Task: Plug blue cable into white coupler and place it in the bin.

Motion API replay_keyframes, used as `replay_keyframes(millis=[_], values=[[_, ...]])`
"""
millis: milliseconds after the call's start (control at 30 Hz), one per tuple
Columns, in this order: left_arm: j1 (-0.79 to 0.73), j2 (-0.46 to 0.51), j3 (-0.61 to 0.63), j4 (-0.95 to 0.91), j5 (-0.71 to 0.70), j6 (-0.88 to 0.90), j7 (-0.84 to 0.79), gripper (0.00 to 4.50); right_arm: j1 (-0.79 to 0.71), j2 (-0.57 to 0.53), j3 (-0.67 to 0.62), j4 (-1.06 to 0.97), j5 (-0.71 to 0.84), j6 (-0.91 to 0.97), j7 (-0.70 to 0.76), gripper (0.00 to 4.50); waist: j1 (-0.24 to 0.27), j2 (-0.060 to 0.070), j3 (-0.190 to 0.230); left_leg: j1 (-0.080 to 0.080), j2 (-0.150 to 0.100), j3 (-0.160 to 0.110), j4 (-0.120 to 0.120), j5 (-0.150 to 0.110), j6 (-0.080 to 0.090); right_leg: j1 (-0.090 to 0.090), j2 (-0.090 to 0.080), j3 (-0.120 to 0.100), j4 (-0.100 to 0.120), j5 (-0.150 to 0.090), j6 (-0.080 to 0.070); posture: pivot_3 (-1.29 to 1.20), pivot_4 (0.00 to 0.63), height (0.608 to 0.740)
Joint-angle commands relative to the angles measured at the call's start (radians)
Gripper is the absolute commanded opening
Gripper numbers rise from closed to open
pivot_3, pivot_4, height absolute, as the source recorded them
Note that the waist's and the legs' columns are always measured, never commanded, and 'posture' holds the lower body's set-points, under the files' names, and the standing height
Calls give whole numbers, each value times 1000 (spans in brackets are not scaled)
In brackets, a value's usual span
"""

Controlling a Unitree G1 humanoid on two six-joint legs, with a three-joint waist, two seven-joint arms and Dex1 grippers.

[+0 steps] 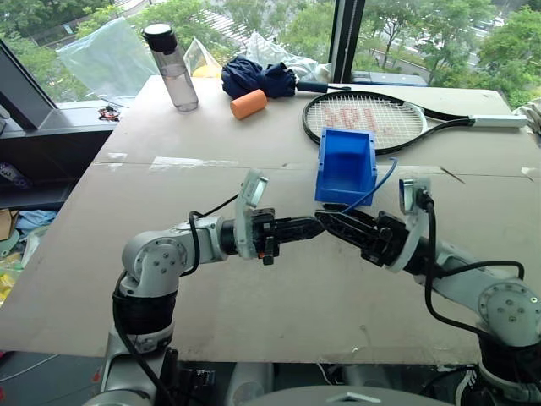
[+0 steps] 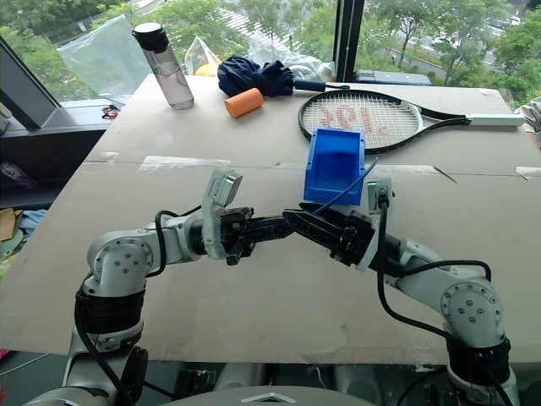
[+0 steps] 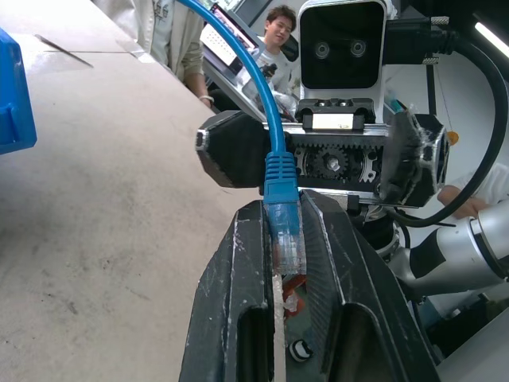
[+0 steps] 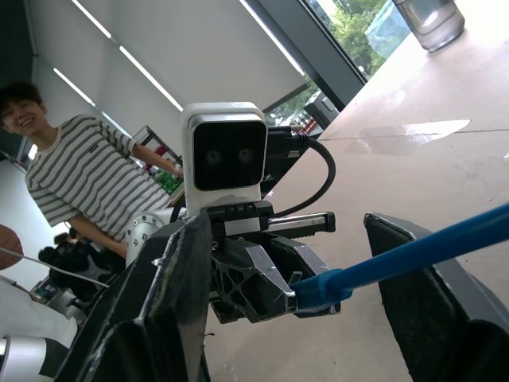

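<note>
Left gripper [image 3: 278,263] clenched on the blue cable [image 3: 280,179]'s plug; right gripper [image 4: 286,294] spread around it; the head view adds the bin [image 1: 345,165].

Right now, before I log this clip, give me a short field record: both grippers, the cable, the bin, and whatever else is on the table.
left gripper: shut on the clear plug end of the thin bright blue cable
right gripper: open, one finger on each side of the cable, tip to tip with the left gripper
cable run: rises from the grippers past the bin's right side
boxy bright blue plastic bin: upright on the brown board table, behind the grippers
far end: strung tennis racket, clear plastic bottle, orange foam cylinder, dark blue folded umbrella
</note>
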State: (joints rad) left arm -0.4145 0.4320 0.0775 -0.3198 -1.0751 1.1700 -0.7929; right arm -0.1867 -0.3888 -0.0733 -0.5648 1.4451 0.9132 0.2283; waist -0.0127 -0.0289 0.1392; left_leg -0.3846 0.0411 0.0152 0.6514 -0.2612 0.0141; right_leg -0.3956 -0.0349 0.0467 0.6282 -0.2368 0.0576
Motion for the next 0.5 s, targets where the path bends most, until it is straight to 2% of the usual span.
replay_keyframes(millis=[33,100,200,267,500], values=[[-2,3,16,-41,-40,-16,14,0,-10,-12,7,-9,51,-10,-5,2949,-1,0,0,0,0,0,0,0,0,0,0,0,0,0,0,0,150,740],[-1,4,13,-44,-45,-20,18,0,-8,-16,10,-8,60,-13,-9,2294,0,0,0,0,0,0,0,0,0,0,0,0,0,0,0,0,150,740],[0,6,8,-44,-49,-26,21,0,-6,-23,13,-6,75,-20,-15,810,0,0,0,0,0,0,0,0,0,0,0,0,0,-1,-2,0,150,740],[1,8,4,-45,-51,-29,22,0,-4,-27,13,-4,86,-26,-21,33,0,0,0,0,0,0,0,0,0,0,0,0,0,-1,-2,0,150,740],[8,12,-6,-54,-43,-55,17,0,2,-51,17,-7,122,-35,-26,33,0,0,0,0,0,0,0,0,0,0,0,0,0,-1,-2,0,150,740]])
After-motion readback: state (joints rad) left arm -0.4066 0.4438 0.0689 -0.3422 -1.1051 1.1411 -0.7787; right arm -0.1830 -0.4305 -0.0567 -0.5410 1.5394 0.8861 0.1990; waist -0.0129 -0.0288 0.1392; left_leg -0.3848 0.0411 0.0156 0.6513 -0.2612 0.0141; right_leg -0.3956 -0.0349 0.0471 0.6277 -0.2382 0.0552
